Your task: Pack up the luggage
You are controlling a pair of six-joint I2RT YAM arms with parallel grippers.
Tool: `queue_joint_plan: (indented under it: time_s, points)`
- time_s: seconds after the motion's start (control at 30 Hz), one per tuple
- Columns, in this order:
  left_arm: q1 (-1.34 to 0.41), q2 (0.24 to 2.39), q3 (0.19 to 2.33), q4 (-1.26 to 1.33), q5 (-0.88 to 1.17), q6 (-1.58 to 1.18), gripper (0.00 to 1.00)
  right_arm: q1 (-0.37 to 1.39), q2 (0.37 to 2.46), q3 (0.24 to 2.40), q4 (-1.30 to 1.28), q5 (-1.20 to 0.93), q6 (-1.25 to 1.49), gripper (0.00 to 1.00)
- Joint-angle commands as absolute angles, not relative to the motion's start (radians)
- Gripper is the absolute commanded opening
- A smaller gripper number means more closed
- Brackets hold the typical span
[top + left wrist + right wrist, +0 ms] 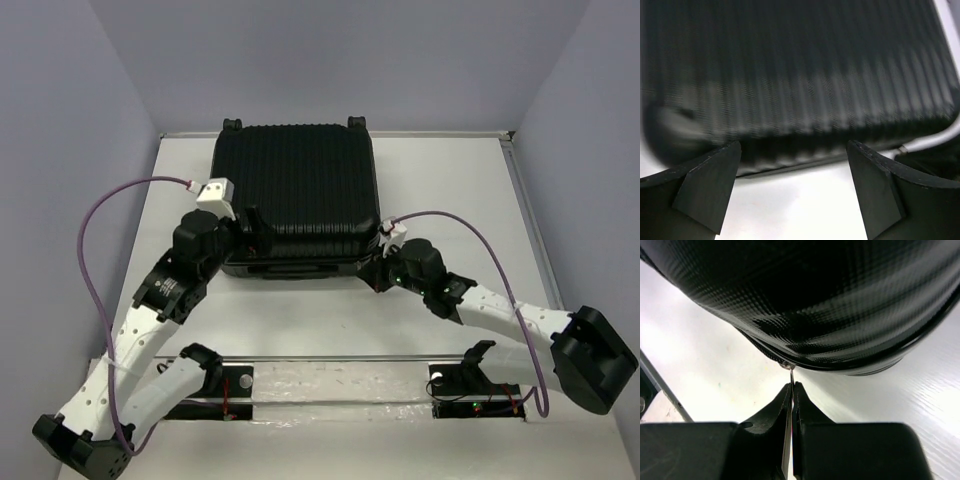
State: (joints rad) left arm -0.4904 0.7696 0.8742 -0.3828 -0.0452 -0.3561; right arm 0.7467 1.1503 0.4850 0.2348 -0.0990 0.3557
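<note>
White table (450,190): luggage (295,190) flat, wheels far; left gripper (793,155) released, right gripper (791,388) clenched on zipper pull (788,367).

The black ribbed hard-shell suitcase (295,190) fills the frame's upper centre; bare white bench (450,180) lies open right of it.

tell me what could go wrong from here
1. The right gripper pinches the thin zipper pull with only its tips, so the pull may slip out once it is tugged.
2. The left gripper is open and grips nothing, so a tug on the zipper could drag the luggage across the table.
</note>
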Motion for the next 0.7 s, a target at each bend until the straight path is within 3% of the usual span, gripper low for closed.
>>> queue_joint_plan:
  time_s: [0.0,0.13,0.3,0.67]
  points:
    - [-0.323,0.798,0.974,-0.411,-0.23,-0.258,0.99,0.675,1.138,0.577,0.198,-0.126,0.328,0.07]
    - [-0.232,0.903,0.968,-0.37,-0.187,-0.284,0.99,0.597,1.178,0.615,0.187,-0.181,0.305,0.07]
    - [-0.189,0.953,0.937,-0.318,0.014,-0.298,0.99,0.493,1.149,0.618,0.151,-0.222,0.281,0.07]
    - [-0.21,1.006,0.827,-0.161,0.336,-0.394,0.99,0.526,1.149,0.591,0.179,-0.37,0.305,0.07]
